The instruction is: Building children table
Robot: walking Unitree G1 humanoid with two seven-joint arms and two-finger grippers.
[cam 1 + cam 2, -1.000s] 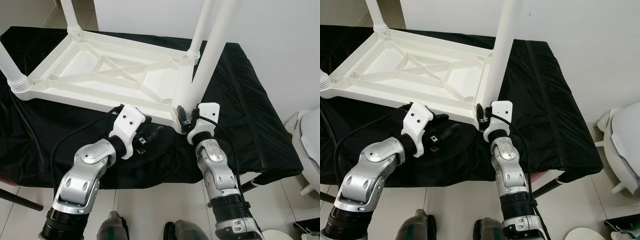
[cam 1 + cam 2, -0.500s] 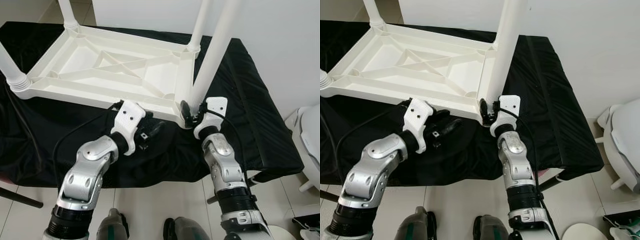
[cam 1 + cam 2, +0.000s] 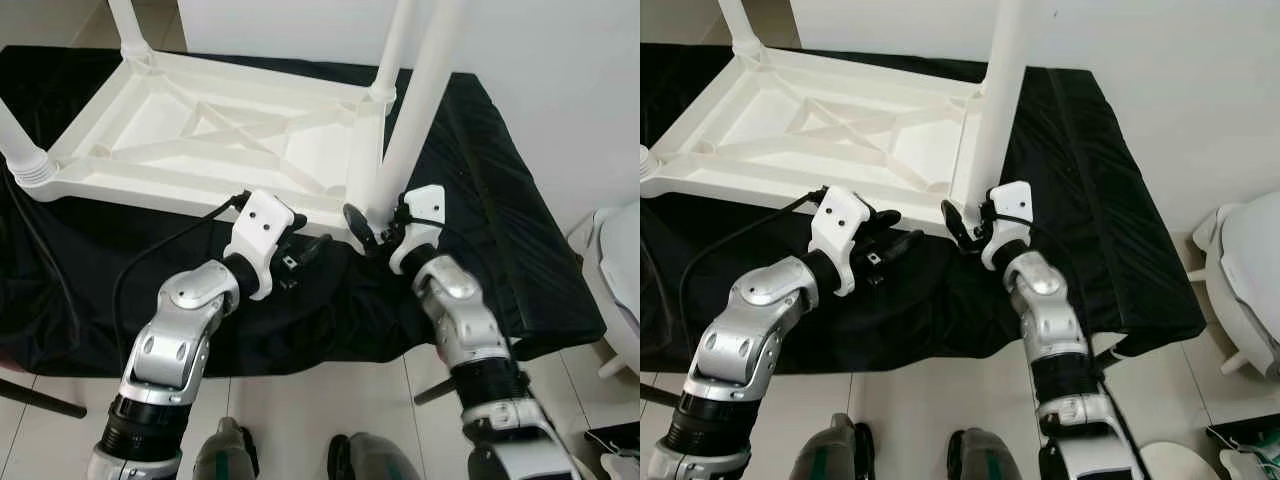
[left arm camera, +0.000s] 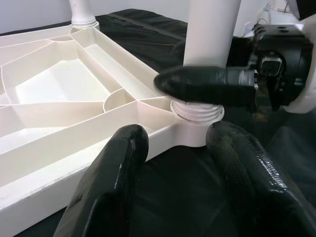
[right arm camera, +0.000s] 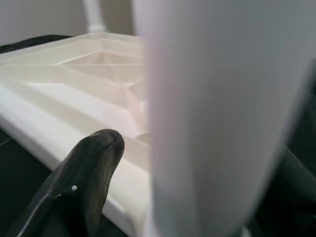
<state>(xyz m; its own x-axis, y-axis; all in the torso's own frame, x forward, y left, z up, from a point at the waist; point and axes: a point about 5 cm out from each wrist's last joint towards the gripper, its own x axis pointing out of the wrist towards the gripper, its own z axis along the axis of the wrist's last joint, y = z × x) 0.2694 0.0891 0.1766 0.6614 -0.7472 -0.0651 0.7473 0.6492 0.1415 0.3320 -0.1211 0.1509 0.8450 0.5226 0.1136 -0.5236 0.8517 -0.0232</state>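
A white plastic children's table (image 3: 150,195) lies upside down on a black cloth (image 3: 480,200), with its legs pointing up. My right gripper (image 3: 375,225) is open around the near right leg (image 3: 420,100) just above its ribbed collar (image 4: 196,109). One of its fingers (image 4: 202,84) crosses the front of the leg and the other is behind it. My left gripper (image 3: 305,255) is open with nothing between its fingers (image 4: 118,182). It sits low at the table's near rim, pointing at that same corner.
Three more legs stand up at the far left (image 3: 130,30), the near left (image 3: 20,140) and the far right (image 3: 395,50). A white rounded object (image 3: 620,270) stands on the tiled floor to the right. The cloth's front edge hangs just before my arms.
My right wrist has turned around the leg, swinging one finger out to the leg's left. The left gripper has crept closer to the table's rim. The camera view has shifted a little.
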